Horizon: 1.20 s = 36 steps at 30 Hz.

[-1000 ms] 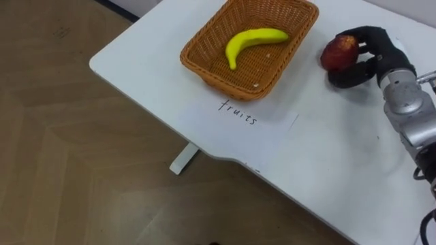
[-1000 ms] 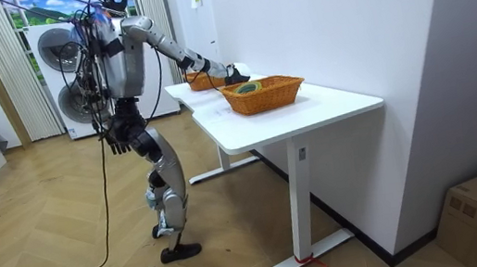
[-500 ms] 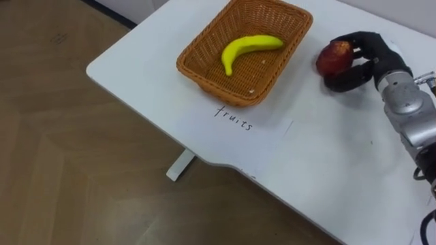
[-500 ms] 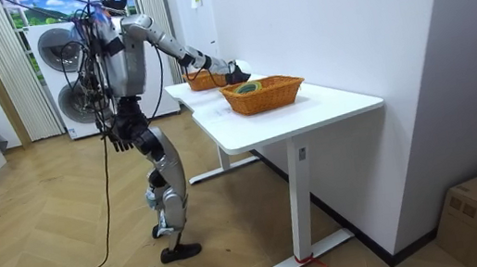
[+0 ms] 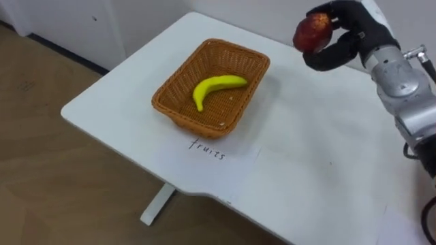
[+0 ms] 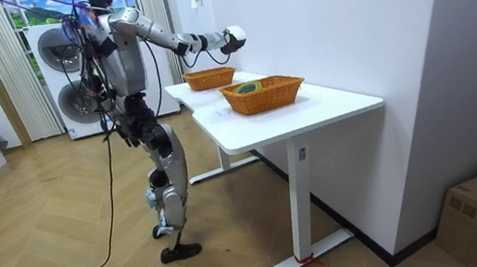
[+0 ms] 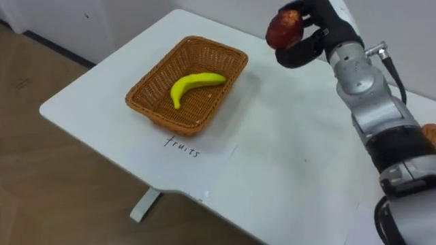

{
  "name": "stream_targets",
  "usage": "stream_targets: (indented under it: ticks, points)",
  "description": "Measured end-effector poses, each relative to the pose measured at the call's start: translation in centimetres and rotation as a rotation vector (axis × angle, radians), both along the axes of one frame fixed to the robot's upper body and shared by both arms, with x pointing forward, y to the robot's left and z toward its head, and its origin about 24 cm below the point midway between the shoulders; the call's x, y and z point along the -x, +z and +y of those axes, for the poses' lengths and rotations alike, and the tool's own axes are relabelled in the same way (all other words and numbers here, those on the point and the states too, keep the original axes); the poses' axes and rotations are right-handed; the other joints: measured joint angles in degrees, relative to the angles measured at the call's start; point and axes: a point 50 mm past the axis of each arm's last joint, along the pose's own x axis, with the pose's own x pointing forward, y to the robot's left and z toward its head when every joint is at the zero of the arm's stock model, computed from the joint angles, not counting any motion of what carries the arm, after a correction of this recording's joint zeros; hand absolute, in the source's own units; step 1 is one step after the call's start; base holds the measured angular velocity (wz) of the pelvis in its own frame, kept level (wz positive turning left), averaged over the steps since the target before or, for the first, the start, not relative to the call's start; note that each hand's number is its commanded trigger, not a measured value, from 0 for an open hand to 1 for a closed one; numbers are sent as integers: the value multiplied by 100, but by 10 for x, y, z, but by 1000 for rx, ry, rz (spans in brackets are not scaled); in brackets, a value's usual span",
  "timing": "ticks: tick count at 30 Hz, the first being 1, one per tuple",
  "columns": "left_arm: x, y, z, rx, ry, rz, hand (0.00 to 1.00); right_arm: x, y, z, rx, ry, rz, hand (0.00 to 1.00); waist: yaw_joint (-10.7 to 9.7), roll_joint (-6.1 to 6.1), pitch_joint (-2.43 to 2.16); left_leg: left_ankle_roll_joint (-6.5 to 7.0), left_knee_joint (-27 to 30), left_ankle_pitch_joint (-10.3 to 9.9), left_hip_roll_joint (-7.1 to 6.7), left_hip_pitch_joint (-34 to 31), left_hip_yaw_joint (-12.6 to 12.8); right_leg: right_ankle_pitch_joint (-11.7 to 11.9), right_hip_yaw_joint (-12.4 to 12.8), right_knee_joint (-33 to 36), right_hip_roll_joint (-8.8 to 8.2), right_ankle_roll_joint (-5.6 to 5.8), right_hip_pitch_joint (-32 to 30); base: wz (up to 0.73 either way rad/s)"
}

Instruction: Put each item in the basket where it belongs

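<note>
Left eye view: the right hand (image 5: 347,35), fingers and thumb clamped round a red fruit (image 5: 313,32), holds it in the air above the desk (image 5: 306,170); below, to the hand's left, a basket (image 5: 176,103) holds a banana (image 5: 216,86). Room view: the hand is stretched out well above the desk

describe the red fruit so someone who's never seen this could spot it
Find the white table with the wicker basket on it. Right of the basket, the robot's right hand is held above the tabletop, curled round a round red fruit. Unlike the long yellow banana lying in the basket, it is red, round and off the table.
</note>
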Motion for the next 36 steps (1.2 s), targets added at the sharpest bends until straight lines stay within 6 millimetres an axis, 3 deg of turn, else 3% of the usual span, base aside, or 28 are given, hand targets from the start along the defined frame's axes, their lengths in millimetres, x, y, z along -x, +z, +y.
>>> stream_targets:
  ticks: [6, 10, 14, 21, 30, 36]
  points:
    - [18, -1, 4, 21, 14, 72, 0, 5, 9, 3, -10, 19, -33, 100, -96, -75, -21, 12, -4, -4, -26, 215, 40, -41, 47, -58, -23, 29, 202, -3]
    - [25, 2, 10, 0, 24, 84, 0, 9, 20, 12, -13, 55, -79, 100, -93, -154, -34, 17, -21, -9, -39, 313, 8, -36, -8, -121, -17, 40, 340, 4]
    - [26, 2, 10, 2, 24, 84, 0, 15, 21, 19, -7, 93, -103, 100, -25, -158, -25, 43, -36, -31, -81, 426, -56, -47, -93, -166, -15, 84, 499, 13]
    - [32, 2, 13, 2, 52, 95, 0, 20, 14, 20, 23, 102, -92, 100, 168, -220, 16, 91, 15, -111, -139, 473, -144, -51, -90, -161, -25, 157, 615, 3]
    - [41, 4, 17, 8, 57, 139, 0, 28, -3, 22, 143, 125, -32, 100, 429, -163, 44, 108, 24, -139, -200, 429, -320, -36, -61, -164, -22, 186, 619, 8]
    - [49, 5, 20, 19, 69, 158, 0, 34, -20, 28, 212, 174, 46, 100, 614, -138, 18, 108, 22, -138, -201, 447, -337, -37, -67, -162, -28, 187, 620, 1]
